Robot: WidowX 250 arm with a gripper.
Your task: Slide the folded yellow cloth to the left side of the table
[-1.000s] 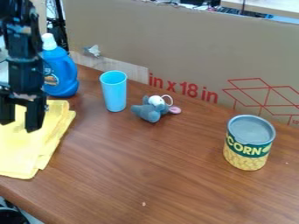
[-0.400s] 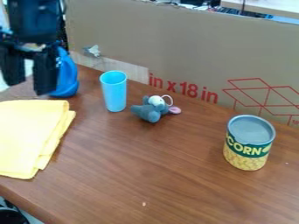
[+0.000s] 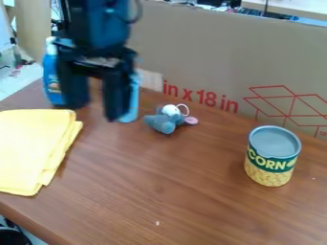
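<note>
While arm (image 3: 99, 24) hangs upright — hand (image 3: 96, 109) points down, fingers (image 3: 117, 95) apart.

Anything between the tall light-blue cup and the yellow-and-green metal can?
Yes, the small grey plush toy, nearer the cup. From there to the can it's bare brown wood tabletop, per the camera view.

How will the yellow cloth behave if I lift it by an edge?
The cloth lies flat in thin folded layers, so it will likely droop and may unfold. Its layers sit offset along one side, so a shallow pinch might catch only some.
</note>
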